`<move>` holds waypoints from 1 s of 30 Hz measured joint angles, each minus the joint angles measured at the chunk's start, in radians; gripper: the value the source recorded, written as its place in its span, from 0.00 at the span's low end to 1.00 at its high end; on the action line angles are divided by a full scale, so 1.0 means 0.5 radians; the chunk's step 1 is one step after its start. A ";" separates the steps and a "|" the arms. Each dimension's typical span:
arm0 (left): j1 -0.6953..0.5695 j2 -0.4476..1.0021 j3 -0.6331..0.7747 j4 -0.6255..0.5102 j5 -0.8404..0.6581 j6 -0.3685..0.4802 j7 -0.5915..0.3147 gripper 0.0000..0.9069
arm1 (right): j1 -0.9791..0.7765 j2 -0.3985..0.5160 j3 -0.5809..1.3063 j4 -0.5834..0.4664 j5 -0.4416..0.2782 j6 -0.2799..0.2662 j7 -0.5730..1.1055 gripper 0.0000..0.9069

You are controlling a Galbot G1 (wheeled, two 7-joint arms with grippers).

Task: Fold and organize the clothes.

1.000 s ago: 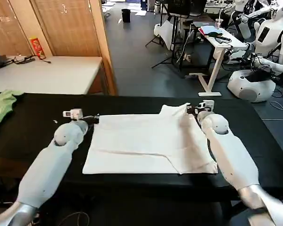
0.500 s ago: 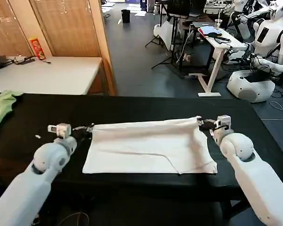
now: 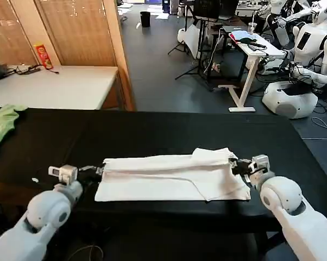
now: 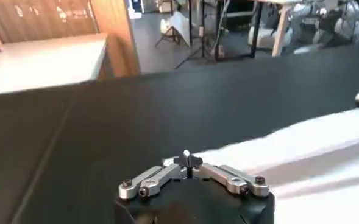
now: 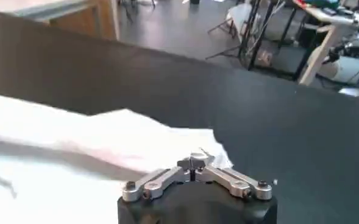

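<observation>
On the black desk (image 3: 152, 130) the half-folded white cotton T-shirt (image 3: 169, 176) seems gripped at either far corner by left gripper (image 3: 96, 171) and right gripper (image 3: 235, 165), which should draw level, jaws clenched.

Rounded white arms (silver linkages, black mounts)

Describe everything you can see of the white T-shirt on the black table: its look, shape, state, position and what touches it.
The white T-shirt looks like soft cotton, with no print in sight. It lies as a long, low band across the near part of the black table, its far edge doubled toward the robot, with creases and a raised bunch near its right end. The left gripper meets its left end, the right gripper its right end.
</observation>
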 joint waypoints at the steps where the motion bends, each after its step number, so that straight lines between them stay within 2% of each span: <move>1: 0.017 -0.005 -0.005 -0.002 0.006 0.000 -0.001 0.03 | -0.023 0.003 0.008 0.012 0.000 -0.007 0.005 0.00; 3: 0.044 -0.012 -0.011 -0.002 0.016 0.001 0.001 0.03 | -0.065 0.007 0.029 0.039 0.004 -0.030 0.028 0.00; 4: 0.055 -0.015 -0.014 -0.003 0.033 0.003 0.010 0.33 | -0.083 0.008 0.039 0.053 0.007 -0.038 0.039 0.00; 5: 0.063 -0.017 -0.015 -0.006 0.048 0.008 0.013 0.97 | -0.105 0.009 0.052 0.070 0.009 -0.038 0.046 0.02; 6: 0.068 -0.020 -0.016 -0.008 0.056 0.015 0.013 0.97 | -0.122 0.009 0.063 0.085 0.014 -0.038 0.048 0.56; 7: 0.072 -0.024 -0.016 -0.011 0.063 0.021 0.014 0.97 | -0.137 0.006 0.073 0.102 0.021 -0.038 0.046 0.97; 15: 0.094 -0.049 -0.044 -0.056 0.073 0.050 0.005 0.97 | -0.327 -0.012 0.297 0.325 0.111 -0.039 0.058 0.97; 19: 0.073 -0.074 -0.074 -0.089 0.038 0.048 -0.013 0.97 | -0.314 0.030 0.353 0.348 0.156 -0.039 0.098 0.97; 21: 0.037 -0.098 -0.084 -0.083 -0.009 0.018 -0.046 0.97 | -0.253 0.064 0.341 0.300 0.138 -0.039 0.128 0.97; 23: -0.014 -0.128 -0.078 -0.057 -0.039 -0.004 -0.070 0.97 | -0.173 0.114 0.301 0.219 0.105 0.008 0.138 0.97; 25: -0.077 -0.165 -0.061 -0.016 -0.082 -0.014 -0.100 0.97 | -0.061 0.178 0.248 0.098 0.063 0.072 0.147 0.97; 30: -0.204 -0.267 -0.014 0.134 -0.140 -0.020 -0.114 0.97 | 0.191 0.340 0.126 -0.212 -0.021 0.153 0.131 0.97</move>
